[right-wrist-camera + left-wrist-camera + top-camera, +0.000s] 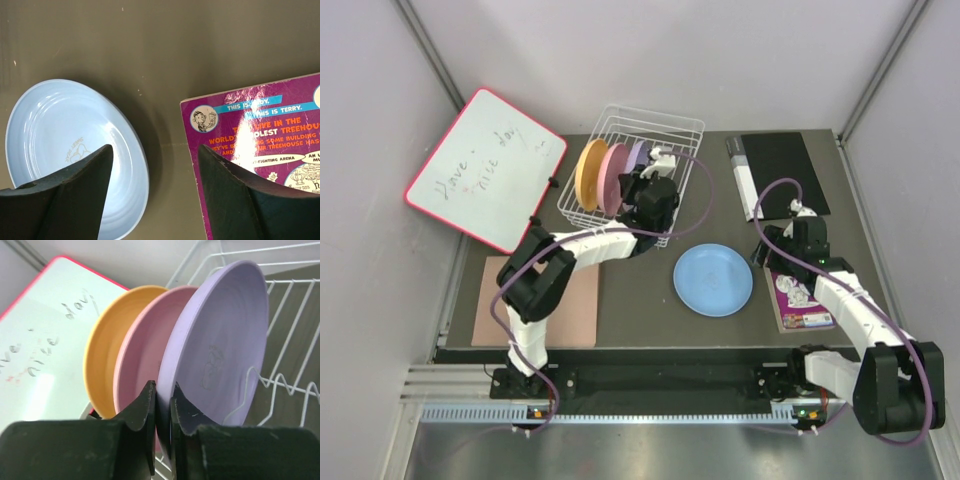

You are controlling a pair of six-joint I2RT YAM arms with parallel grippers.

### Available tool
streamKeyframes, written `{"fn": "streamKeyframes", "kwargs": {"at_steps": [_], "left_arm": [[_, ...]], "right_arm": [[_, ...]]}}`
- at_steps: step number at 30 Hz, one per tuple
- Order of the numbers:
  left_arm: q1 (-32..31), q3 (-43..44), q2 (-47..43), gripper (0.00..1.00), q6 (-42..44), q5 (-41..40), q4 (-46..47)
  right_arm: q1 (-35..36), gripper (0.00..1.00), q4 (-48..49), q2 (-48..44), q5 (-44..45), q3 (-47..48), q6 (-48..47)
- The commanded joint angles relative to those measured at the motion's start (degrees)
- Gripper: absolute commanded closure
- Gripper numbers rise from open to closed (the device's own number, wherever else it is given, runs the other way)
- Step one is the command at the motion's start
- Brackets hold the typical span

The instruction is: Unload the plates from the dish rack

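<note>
my left tool [162,405] is clamped on the round purple plastic plate [220,340] standing in the white wire dish rack [295,340]. my right tool [155,195] hangs spread apart beside the light blue plate [55,130] on the worktop [150,50].

Book [260,135] "THIS IS TERRY", whiteboard [485,170] "nice day" (handwritten)

The white wire dish rack [665,135] stands toward the far side of the worktop [640,300]. It holds three round plates on edge, side by side: the orange-yellow plate [590,173] leftmost, the pink plate [613,180] next, then the purple plate [220,350], its lower rim pinched between the fingers of the left hand [162,390]. The light blue plate [713,280] lies flat and face up on the worktop, near the rack's right front corner.
</note>
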Motion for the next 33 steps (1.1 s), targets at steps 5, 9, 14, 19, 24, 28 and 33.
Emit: {"fn": "streamKeyframes", "kwargs": {"at_steps": [5, 9, 14, 19, 24, 28, 33], "left_arm": [[-0.4, 4.4, 2.2, 1.0, 26.6, -10.1, 34.2], [-0.5, 6.9, -0.7, 1.0, 29.2, -9.4, 34.5], [-0.7, 8.6, -10.1, 1.0, 13.0, -3.7, 8.7], [-0.6, 9.5, -20.2, 1.0, -20.1, 16.0, -23.5], [-0.6, 4.5, -25.1, 1.0, -33.1, 33.1, -31.6], [-0.6, 0.6, -27.3, 1.0, -38.5, 41.9, -31.9], [-0.7, -3.8, -28.7, 1.0, -42.5, 50.2, -30.4]], "right_arm": [[1.1, 0.21, -0.8, -2.5, 0.0, 3.0, -0.7], [1.2, 0.16, -1.4, -4.0, -1.2, 3.8, -0.7], [1.2, 0.14, -0.3, -7.8, -5.4, 5.0, -0.6], [1.2, 0.13, 6.7, -11.2, -13.4, 4.8, 2.0], [1.2, 0.13, 15.1, -10.9, -19.1, 5.2, 5.7], [1.3, 0.13, 19.8, -9.6, -21.5, 5.9, 6.6], [1.4, 0.13, 25.1, -7.7, -23.2, 6.7, 8.1]]}}
